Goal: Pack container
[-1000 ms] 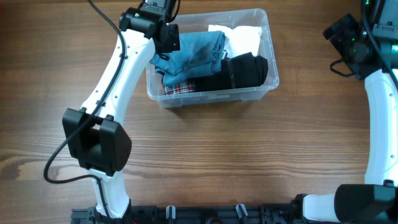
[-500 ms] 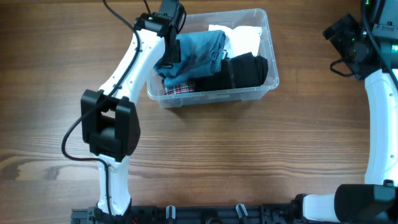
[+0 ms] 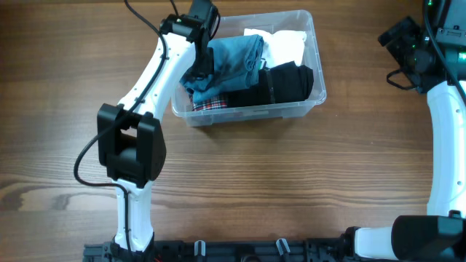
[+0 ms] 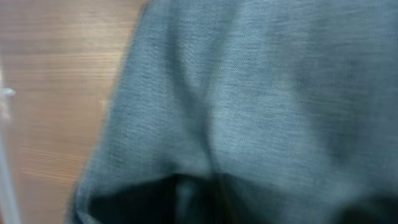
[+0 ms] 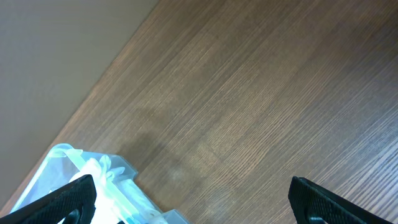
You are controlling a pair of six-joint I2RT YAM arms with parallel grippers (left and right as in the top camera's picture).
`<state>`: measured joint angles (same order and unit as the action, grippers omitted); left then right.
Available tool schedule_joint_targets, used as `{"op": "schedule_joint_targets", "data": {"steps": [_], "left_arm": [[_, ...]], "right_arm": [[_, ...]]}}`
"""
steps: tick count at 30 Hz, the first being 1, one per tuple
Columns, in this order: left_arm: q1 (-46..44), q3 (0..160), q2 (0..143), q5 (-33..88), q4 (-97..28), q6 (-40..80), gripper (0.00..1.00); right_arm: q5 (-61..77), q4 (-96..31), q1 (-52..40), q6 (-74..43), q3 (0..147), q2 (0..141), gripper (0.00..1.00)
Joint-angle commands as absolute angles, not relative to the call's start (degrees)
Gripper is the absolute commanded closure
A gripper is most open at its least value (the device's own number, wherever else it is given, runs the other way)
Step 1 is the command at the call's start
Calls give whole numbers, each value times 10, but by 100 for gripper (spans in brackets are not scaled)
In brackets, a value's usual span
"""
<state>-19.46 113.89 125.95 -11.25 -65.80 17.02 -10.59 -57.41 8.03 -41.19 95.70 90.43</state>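
The clear plastic container (image 3: 317, 67) stands at the back middle of the table. It holds a blue garment (image 3: 237, 60), a white garment (image 3: 285, 45), a black garment (image 3: 285, 83) and a plaid garment (image 3: 211, 104). My left gripper (image 3: 199, 67) is down in the container's left part, against the blue garment. Blue-grey fabric (image 4: 249, 93) fills the left wrist view and hides the fingers. My right gripper (image 3: 408, 49) is open and empty at the far right, away from the container. Its wrist view shows the spread fingers (image 5: 193, 200) and a corner of the container (image 5: 65, 154).
Bare wooden tabletop (image 3: 291, 182) lies in front of and to both sides of the container. The left arm's body (image 3: 124, 156) stands in front left of it. A dark rail (image 3: 240, 251) runs along the front edge.
The left gripper went down onto the blue garment inside the container. It is still moving. The right arm has not moved.
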Motion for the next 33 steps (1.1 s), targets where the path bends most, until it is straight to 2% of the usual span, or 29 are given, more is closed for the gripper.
{"op": "schedule_joint_targets", "data": {"steps": [1, 2, 8, 18, 33], "left_arm": [[-186, 1163, 1187, -110, -656, 167, 47], [-186, 1163, 1169, -83, -648, 167, 42], [-208, 1163, 1151, 48, -621, 167, 41], [-307, 1163, 1184, 22, -540, 135, 44], [-314, 1163, 1318, 28, -572, 140, 48]], "right_arm": [[-116, -573, 77, -422, 955, 905, 0], [-116, -573, 77, -422, 955, 905, 0], [-116, -573, 77, -422, 955, 905, 0], [-116, -573, 77, -422, 955, 905, 0], [-116, -573, 77, -421, 955, 905, 0]]}}
